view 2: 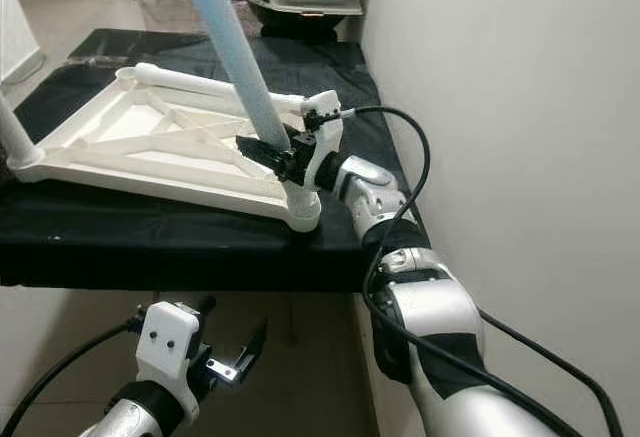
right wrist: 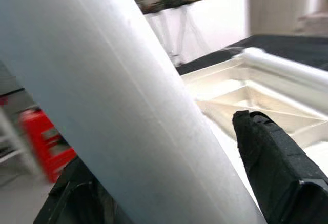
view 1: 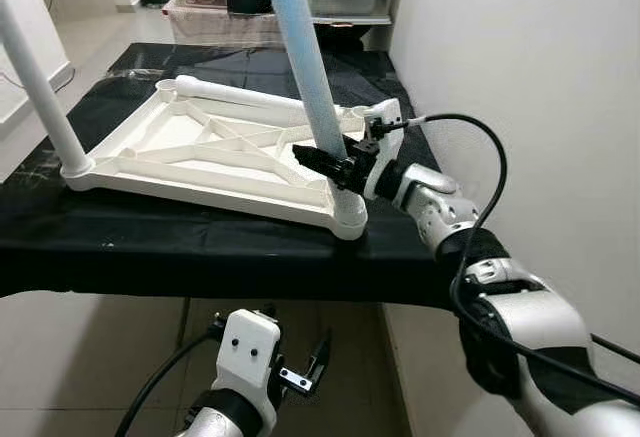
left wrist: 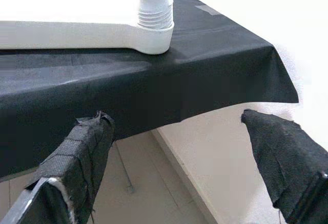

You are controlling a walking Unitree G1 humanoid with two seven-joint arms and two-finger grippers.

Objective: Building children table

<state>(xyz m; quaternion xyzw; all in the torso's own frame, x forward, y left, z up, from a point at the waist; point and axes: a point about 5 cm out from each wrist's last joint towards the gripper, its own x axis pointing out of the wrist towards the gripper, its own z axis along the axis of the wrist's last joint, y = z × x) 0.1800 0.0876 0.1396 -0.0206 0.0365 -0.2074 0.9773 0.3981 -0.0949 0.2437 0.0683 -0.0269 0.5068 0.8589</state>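
One white tabletop (view 1: 215,152) lies upside down on the black-covered table (view 1: 120,237). At its corner nearest the table's front right edge, the right gripper (view 1: 335,164) is closed around a pale blue leg (view 1: 305,47) standing in the socket. The left gripper (view 1: 300,372) is held in front of the table edge.

In the left wrist view, its fingers (left wrist: 82,155) are spread wide, holding nothing.

In the right wrist view, the black fingers (right wrist: 274,157) clasp the leg.

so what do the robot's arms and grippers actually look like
Both arms are silver-white segmented shells with black joints. The right arm has a thick black cable looping along it to a white wrist block, ending in the right gripper with black fingers. The left gripper sits on a white block with two screw holes; its fingers are wrapped in black woven fabric.
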